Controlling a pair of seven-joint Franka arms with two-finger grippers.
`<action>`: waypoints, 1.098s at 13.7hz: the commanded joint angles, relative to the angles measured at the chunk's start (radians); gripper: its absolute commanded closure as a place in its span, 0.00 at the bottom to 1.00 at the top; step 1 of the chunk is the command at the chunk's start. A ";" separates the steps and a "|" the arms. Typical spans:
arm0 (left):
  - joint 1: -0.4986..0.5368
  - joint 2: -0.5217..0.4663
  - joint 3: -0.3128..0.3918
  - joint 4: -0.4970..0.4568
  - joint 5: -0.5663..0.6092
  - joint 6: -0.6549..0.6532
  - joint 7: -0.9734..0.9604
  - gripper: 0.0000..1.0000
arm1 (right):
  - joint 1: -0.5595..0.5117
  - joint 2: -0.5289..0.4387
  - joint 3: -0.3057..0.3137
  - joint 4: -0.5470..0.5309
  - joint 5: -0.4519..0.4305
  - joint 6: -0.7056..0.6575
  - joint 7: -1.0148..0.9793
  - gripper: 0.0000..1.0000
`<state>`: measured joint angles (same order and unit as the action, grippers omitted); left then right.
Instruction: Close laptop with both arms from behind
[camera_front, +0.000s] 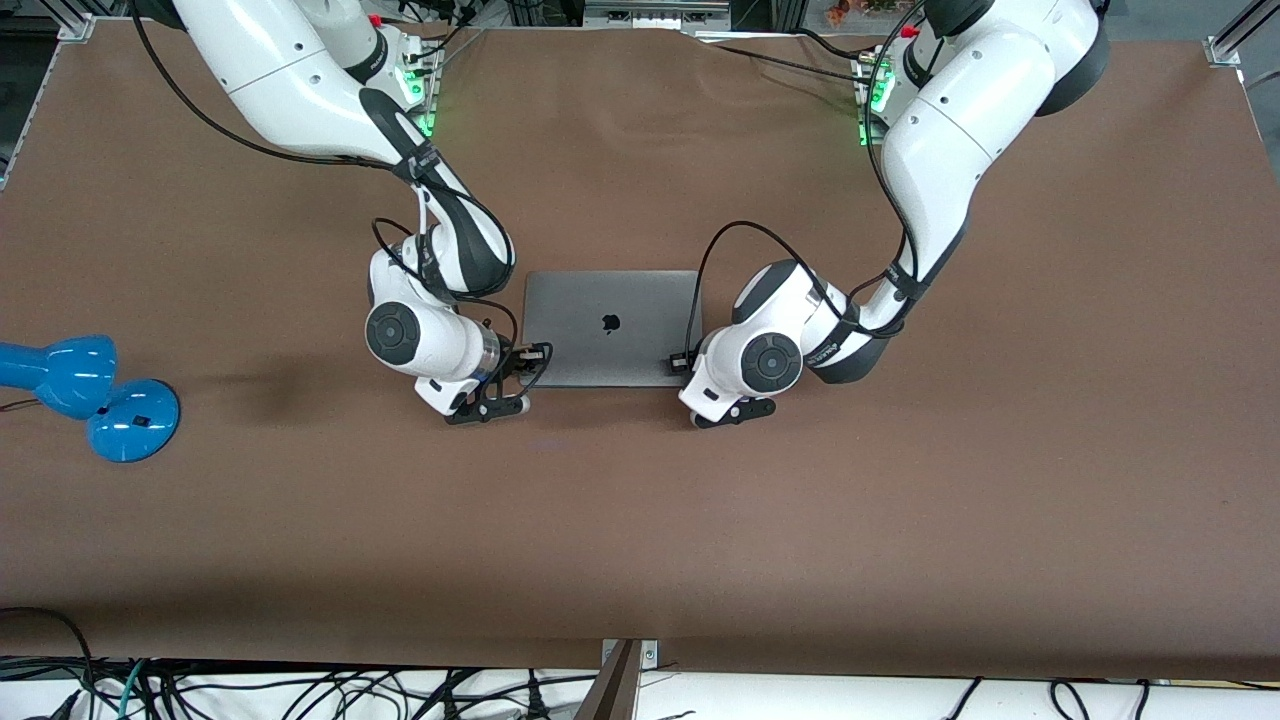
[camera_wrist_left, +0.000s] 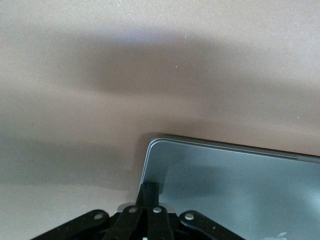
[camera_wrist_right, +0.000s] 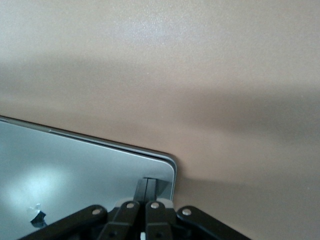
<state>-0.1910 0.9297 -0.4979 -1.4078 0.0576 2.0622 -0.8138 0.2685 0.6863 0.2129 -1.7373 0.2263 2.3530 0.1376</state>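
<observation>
Working on the laptop (camera_front: 610, 325) lying mid-table, logo facing up, lid looking flat or nearly so. Pressing on the lid's two corners nearer the front camera, fingers clenched together on both: left gripper (camera_front: 682, 362) at the corner toward the left arm's end, right gripper (camera_front: 528, 354) at the other. Probably finishing the closing, so pushing straight down, evenly and gently, avoiding twisting the lid or slipping off its edge. Ignoring the lamp (camera_front: 90, 395), well apart.
</observation>
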 joint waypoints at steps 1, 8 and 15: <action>-0.036 0.024 0.031 0.033 0.031 0.012 0.004 1.00 | 0.015 0.024 -0.007 0.021 0.004 0.025 -0.016 1.00; 0.007 -0.053 0.029 0.015 0.047 -0.022 0.024 0.00 | 0.040 -0.031 -0.029 0.041 0.011 -0.003 -0.010 0.22; 0.047 -0.417 0.033 -0.186 0.004 -0.146 0.146 0.00 | -0.021 -0.339 -0.035 0.041 -0.131 -0.394 0.007 0.00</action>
<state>-0.1597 0.6837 -0.4758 -1.4352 0.0787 1.9113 -0.7019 0.2801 0.4667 0.1802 -1.6632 0.1626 2.0520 0.1377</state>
